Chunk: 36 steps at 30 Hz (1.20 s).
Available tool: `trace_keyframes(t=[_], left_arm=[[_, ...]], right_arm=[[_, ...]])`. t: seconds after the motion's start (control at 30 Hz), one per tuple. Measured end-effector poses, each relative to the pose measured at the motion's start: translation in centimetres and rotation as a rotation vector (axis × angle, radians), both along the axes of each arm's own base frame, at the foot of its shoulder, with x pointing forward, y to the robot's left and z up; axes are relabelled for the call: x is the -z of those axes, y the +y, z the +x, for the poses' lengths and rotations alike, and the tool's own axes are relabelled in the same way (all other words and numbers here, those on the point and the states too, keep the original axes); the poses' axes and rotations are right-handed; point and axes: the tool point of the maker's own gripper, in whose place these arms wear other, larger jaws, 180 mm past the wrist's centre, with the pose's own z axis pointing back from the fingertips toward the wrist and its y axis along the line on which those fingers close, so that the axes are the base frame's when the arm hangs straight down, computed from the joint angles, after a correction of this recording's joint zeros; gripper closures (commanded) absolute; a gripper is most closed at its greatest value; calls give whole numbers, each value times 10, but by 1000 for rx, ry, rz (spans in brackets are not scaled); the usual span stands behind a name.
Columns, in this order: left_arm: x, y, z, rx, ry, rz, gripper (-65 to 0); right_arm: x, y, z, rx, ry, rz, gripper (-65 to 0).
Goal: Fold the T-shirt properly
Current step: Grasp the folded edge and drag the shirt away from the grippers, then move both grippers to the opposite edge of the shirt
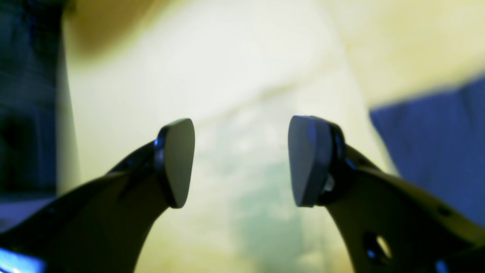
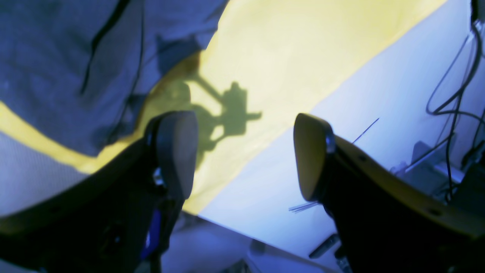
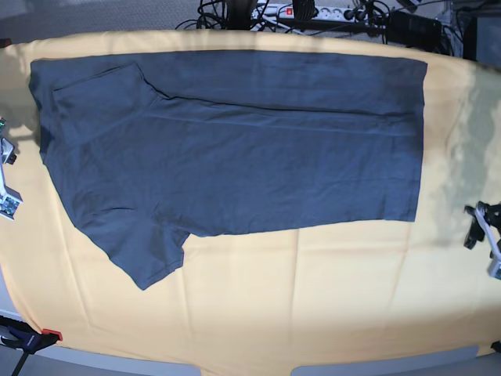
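The dark blue-grey T-shirt (image 3: pixel 235 149) lies flat and sideways on the yellow-orange cloth (image 3: pixel 313 298). Its far side is folded in, and one sleeve (image 3: pixel 145 254) sticks out at the lower left. My left gripper (image 1: pixel 242 163) is open with nothing between its pads; a blurred blue edge of the T-shirt (image 1: pixel 435 151) shows to its right. In the base view it sits at the right edge (image 3: pixel 481 227), clear of the shirt's hem. My right gripper (image 2: pixel 244 155) is also open and empty, with the T-shirt (image 2: pixel 57 68) up to its left. It shows at the base view's left edge (image 3: pixel 6 180).
The yellow-orange cloth (image 2: pixel 284 57) covers most of the table. Cables and a power strip (image 3: pixel 313 12) lie behind the far edge. A clamp (image 3: pixel 31 338) holds the near-left corner. Cables (image 2: pixel 454 94) hang beyond the table edge in the right wrist view.
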Motion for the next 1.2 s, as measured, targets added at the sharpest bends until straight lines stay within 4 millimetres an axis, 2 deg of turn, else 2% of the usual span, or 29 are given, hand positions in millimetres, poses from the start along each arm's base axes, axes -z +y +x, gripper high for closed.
trace_keyframes(t=[0.1, 0.2, 0.3, 0.33, 0.5, 0.6, 0.77, 0.87, 0.93, 1.07, 1.2], left_arm=[[20, 12, 3, -105, -21, -406, -394], [58, 21, -13, -170, -2, -671, -394], [102, 2, -29, -182, 61, -811, -394], [103, -9, -25, -163, 42, -863, -394], [117, -47, -14, -119, 50, -927, -394], [124, -62, -14, -100, 80, -942, -394], [135, -115, -17, 33, 176, -994, -394], [141, -129, -17, 52, 200, -997, -377], [141, -129, -17, 56, 199, -993, -309], [139, -127, -12, 42, 208, -979, 0], [134, -123, -4, 12, 227, -964, 0]], right_arm=[[-3, -7, 5, 17, -33, -34, -419], [-2, -6, 8, 21, -50, -36, -419], [-3, -1, 16, 12, -100, -16, -419], [-4, -2, 17, 8, -107, -19, -419], [-6, -6, 19, 28, -123, -37, -419], [-7, -9, 19, 37, -128, -55, -419], [-8, -8, 22, 37, -145, -51, -419], [-7, -8, 22, 38, -146, -48, -419], [-8, -8, 22, 41, -148, -48, -419], [-8, -1, 29, 46, -180, -15, -419], [-22, 21, 67, 80, -396, 75, -418]])
